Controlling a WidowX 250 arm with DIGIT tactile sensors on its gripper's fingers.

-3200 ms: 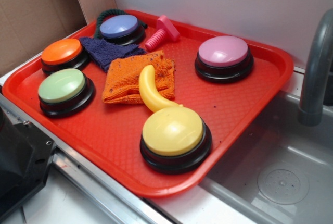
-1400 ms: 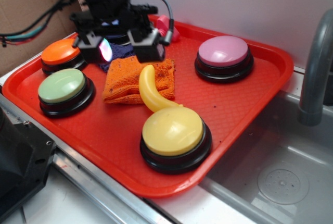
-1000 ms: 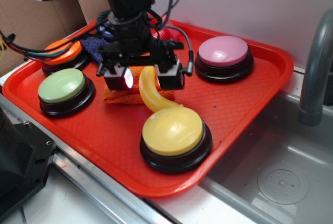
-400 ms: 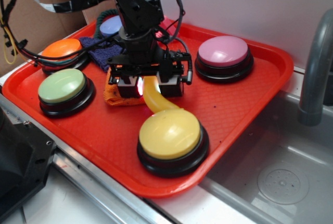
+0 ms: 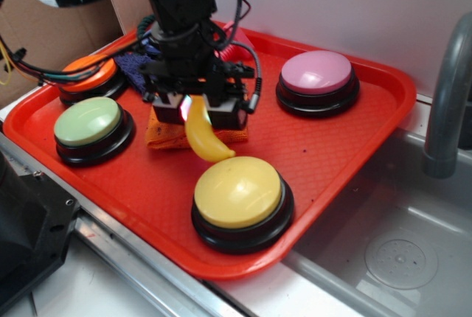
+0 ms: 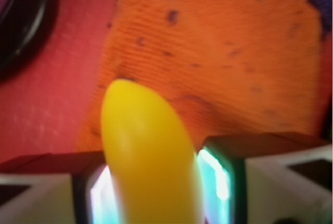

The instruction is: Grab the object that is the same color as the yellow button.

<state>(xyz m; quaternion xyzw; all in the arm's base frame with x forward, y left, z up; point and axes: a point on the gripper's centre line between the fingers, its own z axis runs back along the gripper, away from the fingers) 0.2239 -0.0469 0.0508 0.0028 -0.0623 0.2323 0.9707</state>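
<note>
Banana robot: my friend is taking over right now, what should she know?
Gripper: shut on the toy banana, one finger on each side, as the wrist view shows.
Banana: hanging above the red tray, near the yellow button and over the orange cloth edge.
Done: the matching yellow thing is grabbed.
Left: keep hold; nothing else looks needed.

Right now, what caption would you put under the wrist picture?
Gripper shut on the yellow toy banana, held above the orange cloth.
</note>
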